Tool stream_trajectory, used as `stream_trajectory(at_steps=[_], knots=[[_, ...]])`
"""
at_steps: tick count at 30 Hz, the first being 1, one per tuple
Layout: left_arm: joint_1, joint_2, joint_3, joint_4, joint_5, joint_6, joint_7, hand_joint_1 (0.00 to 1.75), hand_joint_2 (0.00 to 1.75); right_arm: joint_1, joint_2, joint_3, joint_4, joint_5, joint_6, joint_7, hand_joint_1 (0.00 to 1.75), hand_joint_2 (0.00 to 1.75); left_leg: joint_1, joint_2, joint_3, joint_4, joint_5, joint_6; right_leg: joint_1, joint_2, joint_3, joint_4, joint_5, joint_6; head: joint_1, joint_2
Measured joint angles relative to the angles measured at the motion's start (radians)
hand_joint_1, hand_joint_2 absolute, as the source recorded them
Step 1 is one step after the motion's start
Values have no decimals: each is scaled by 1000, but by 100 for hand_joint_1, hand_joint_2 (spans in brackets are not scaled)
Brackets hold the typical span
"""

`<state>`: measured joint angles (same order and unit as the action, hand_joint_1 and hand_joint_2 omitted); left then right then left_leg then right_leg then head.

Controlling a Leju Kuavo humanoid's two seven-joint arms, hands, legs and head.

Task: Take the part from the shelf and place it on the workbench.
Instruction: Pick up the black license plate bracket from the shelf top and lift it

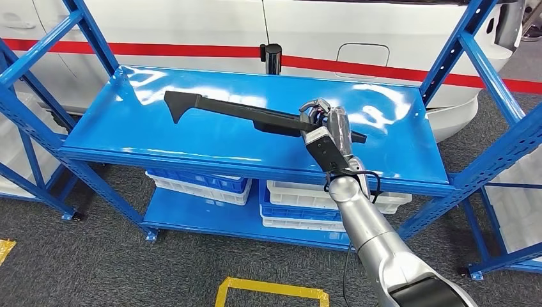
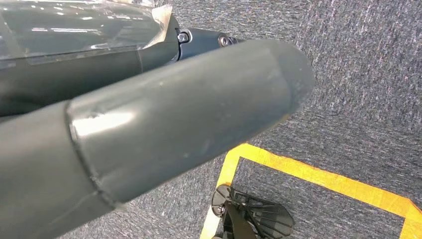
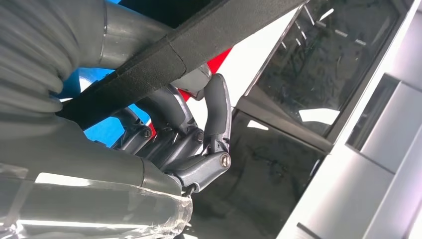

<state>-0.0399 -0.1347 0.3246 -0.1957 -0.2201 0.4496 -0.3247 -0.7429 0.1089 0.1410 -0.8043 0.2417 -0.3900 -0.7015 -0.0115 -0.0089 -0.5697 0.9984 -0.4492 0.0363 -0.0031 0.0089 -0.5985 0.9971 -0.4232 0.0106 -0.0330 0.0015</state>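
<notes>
A long black part (image 1: 217, 107) lies across the top of the blue shelf (image 1: 192, 137), its hooked end to the left. My right hand (image 1: 323, 118) reaches in from the lower right and wraps around the part near its right end. In the right wrist view the black part (image 3: 164, 59) runs through the hand, with the dark fingers (image 3: 219, 109) curled around it. Whether the part is lifted off the shelf I cannot tell. My left hand (image 2: 149, 134) hangs over the grey carpet, its thick grey thumb close to the camera and its fingers hidden.
Blue shelf uprights stand at both sides (image 1: 38, 128) (image 1: 498, 153). White and blue bins (image 1: 198, 185) (image 1: 300, 204) sit on the lower shelf. A white vehicle stands behind a red barrier belt. Yellow tape (image 1: 271, 291) marks the carpet below.
</notes>
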Motion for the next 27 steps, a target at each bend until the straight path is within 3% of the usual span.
stream_trajectory(at_steps=[8,16,22,27], knots=[[0,-4,6,0,4,-4,5,0,0,42,-39,38,-88,-66,29,0,175,175,0,0,0,0,0,0,0,0,0,0,0,0,0,0],[5,-9,5,0,-68,-76,59,0,0,214,-129,30,-393,-219,134,1,175,175,-1,0,0,0,-2,2,0,-1,0,-1,0,0,0,0],[6,-8,-75,3,-218,-92,139,0,0,353,-175,-13,-631,-296,199,9,175,175,-1,0,-1,0,-4,2,-1,0,0,-1,0,0,0,0],[7,-8,-138,7,-263,-119,182,0,0,357,-188,-20,-766,-343,201,69,175,175,-1,0,-2,0,-4,2,-1,0,0,-1,0,0,0,0]])
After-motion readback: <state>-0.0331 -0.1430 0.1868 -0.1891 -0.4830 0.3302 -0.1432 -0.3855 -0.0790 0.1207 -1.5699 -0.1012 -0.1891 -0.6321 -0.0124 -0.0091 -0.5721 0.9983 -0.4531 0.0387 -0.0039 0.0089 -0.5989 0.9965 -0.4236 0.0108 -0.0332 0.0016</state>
